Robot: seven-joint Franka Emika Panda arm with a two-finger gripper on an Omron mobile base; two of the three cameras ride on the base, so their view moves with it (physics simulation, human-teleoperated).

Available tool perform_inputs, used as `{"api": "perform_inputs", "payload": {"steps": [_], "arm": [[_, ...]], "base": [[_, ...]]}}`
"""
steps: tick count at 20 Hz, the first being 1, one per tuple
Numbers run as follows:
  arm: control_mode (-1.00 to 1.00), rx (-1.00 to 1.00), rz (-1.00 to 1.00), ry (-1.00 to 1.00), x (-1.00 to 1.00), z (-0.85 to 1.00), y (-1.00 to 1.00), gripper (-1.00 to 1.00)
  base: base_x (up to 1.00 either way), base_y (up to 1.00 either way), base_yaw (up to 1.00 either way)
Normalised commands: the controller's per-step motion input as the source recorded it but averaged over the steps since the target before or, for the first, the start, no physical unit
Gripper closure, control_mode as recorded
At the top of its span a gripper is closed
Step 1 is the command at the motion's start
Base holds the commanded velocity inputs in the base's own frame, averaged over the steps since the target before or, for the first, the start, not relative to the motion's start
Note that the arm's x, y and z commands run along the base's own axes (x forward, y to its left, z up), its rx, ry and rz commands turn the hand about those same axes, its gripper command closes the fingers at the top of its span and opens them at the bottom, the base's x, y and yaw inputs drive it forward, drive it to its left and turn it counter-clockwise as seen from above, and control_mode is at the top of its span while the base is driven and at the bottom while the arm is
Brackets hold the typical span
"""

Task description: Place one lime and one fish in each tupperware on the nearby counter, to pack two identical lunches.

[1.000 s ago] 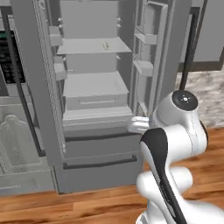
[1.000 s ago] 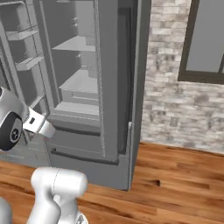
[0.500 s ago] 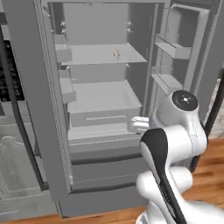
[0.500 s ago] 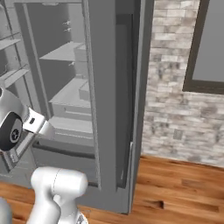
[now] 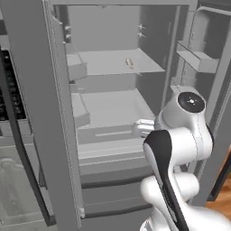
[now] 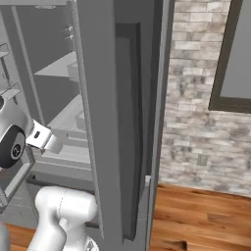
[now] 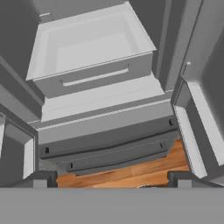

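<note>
1. hovering nearest, the gripper [image 7: 112, 181] has its jaws spread wide and nothing in them.
2. beyond it, aim above the open drawer [image 7: 92, 48].
3. farthest, one fish [image 5: 129, 62] lies on the upper shelf [image 5: 108, 63]; reach higher and approach level.

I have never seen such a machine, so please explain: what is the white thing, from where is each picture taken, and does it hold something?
It is a white robot arm on a driving base, facing an open fridge. Two pictures come from cameras on the base, behind the arm to its left and right. The third looks along the pincer, down at a drawer in the fridge and the wooden floor. The pincer is open and holds nothing. A small pale thing, probably a fish, lies on an upper shelf.
</note>
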Motion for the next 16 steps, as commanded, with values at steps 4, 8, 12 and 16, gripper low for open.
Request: {"api": "perform_inputs", "payload": {"steps": [4,8,12,16], "arm": [[1.00,0.00,0.00,0.00,0.00,0.00,0.00,-1.00],[1.00,0.00,0.00,0.00,0.00,0.00,0.00,-1.00],[1.00,0.00,0.00,0.00,0.00,0.00,0.00,-1.00],[1.00,0.00,0.00,0.00,0.00,0.00,0.00,-1.00]], "base": [[0.62,0.14,-0.05],[0.36,-0.32,-0.05],[0.07,-0.89,0.04],[0.36,-0.71,0.05]]}}
